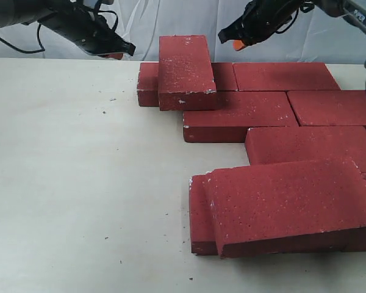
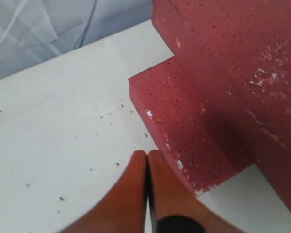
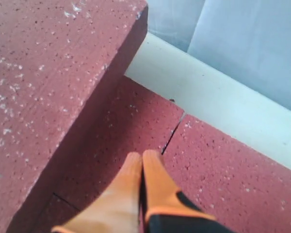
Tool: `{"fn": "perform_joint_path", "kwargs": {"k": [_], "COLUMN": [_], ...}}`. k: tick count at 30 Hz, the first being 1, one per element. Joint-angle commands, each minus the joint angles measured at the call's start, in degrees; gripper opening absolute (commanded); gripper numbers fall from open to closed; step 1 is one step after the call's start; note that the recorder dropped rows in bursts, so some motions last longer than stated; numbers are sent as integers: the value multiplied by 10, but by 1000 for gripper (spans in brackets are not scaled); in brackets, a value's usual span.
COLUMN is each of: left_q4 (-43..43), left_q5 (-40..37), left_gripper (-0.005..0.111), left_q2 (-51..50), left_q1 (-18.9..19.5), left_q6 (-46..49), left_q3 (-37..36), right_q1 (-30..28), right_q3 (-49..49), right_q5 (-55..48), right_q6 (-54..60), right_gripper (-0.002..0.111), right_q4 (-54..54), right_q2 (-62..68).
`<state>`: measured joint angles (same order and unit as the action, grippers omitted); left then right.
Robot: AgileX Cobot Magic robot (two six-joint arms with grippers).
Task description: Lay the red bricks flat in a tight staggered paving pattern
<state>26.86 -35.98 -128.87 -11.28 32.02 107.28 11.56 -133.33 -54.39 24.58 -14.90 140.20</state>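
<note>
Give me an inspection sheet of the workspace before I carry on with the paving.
Surface: pale flat tabletop.
Job's things: rough dark red paving bricks, most laid flat and staggered; one far brick lies on top of others; one near brick rests tilted on others.
Clutter: dark grit specks on the tabletop.
Grippers: left gripper and right gripper, orange-tipped, both shut, empty.
Cables: black cable hangs under the left arm.
Surroundings: wrinkled pale grey cloth backdrop.

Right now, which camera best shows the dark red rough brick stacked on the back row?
Exterior view: the whole dark red rough brick shows. Both wrist views catch only part of its top and one edge.
</note>
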Motion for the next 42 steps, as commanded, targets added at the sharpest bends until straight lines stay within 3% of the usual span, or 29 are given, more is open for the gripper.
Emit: {"fn": "perform_joint_path", "kwargs": {"k": [1, 14, 24, 29, 35, 42], "left_q4": [18, 36, 45, 1, -7, -9], "left_q5": [-53, -78, -67, -96, -107, -25], "left_gripper": [0, 0, 0, 0, 0, 0], "left_q2": [-52, -108, -97, -49, 36, 159], "left_q1": [-4, -52, -54, -53, -42, -42], "left_q6": [-4, 1, 14, 3, -5, -5], "left_q3": [71, 150, 155, 155, 56, -126], "right_q1": [9, 43, 62, 63, 88, 132], "right_q3": [-37, -42, -47, -47, -47, -47], "right_q5": [-4, -8, -20, -66, -148, -156], "right_q6": [-3, -4, 28, 28, 28, 15], "right_gripper": [-1, -1, -1, -1, -1, -1], "right_q4": [13, 38, 9, 1, 1, 9], "right_q2": [35, 53, 38, -26, -48, -65]}}
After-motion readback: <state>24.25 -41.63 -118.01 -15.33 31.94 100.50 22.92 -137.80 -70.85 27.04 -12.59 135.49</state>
